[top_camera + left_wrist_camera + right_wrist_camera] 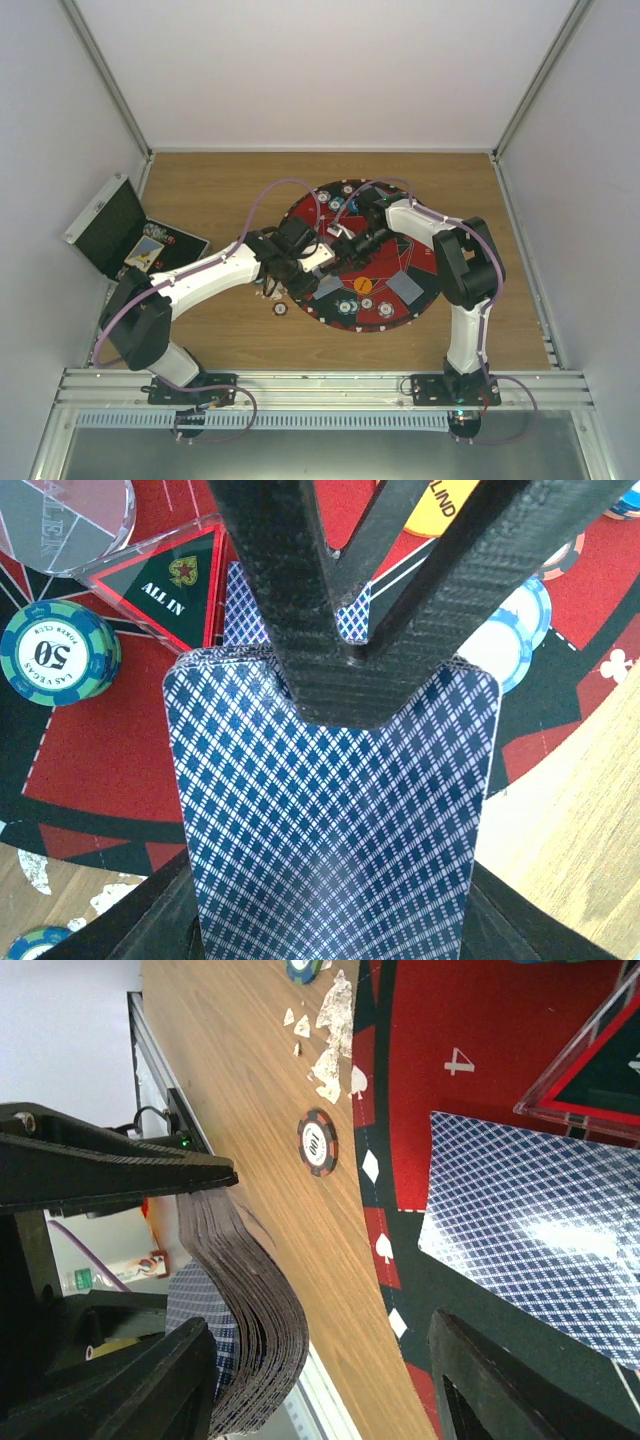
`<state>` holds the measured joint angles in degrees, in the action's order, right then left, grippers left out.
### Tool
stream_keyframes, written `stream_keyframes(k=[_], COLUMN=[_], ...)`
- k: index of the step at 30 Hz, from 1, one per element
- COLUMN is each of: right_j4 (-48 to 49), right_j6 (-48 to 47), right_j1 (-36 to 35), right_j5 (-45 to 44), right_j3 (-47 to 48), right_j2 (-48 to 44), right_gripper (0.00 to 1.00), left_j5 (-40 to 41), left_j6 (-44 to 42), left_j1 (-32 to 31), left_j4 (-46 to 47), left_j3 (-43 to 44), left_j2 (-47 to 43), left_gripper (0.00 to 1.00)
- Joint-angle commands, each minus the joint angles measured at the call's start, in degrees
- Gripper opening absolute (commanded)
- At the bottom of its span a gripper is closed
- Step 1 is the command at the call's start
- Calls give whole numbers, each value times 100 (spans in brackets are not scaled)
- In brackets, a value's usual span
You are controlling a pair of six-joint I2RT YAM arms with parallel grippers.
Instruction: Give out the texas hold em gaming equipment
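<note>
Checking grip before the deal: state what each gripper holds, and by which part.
Left gripper clamps the card deck by its two side edges, with one finger on each. Right gripper is open and holds nothing.

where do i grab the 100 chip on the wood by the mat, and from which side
Pinch the 100 chip across its striped rim, straight down from above: it lies flat on the wood, clear of the mat, so only that thin edge offers hold.

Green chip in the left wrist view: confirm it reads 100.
No, the green chip shows 50 printed on its white face.
</note>
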<state>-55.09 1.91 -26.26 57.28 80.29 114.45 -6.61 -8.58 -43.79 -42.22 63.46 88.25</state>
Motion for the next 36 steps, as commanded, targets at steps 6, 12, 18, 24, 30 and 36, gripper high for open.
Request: stream_keyframes(k=[6, 12, 18, 24, 30, 36], right_j4=[-108, -3, 5, -29, -13, -12], right_j6=[-52, 100, 125, 105, 153, 36], right_j1=[-59, -34, 94, 162, 200, 185], right_j5=[-259, -452, -524, -557, -509, 81], right_j3=[131, 158, 159, 151, 175, 178], right_j2=[46, -65, -133, -181, -241, -233], right_gripper=[51, 48, 46, 45, 44, 40], left_j5=[-46, -48, -36, -36, -42, -41], left_j6=[-40, -47, -47, -43, -56, -60], left_j1=[-42, -42, -42, -42, -42, -37], left_j4=[201, 187, 179, 180, 188, 198], left_j3=[157, 153, 156, 144, 140, 143], left_j2=[27, 23, 17, 9, 17, 17], left_gripper=[54, 54, 54, 53, 53, 53])
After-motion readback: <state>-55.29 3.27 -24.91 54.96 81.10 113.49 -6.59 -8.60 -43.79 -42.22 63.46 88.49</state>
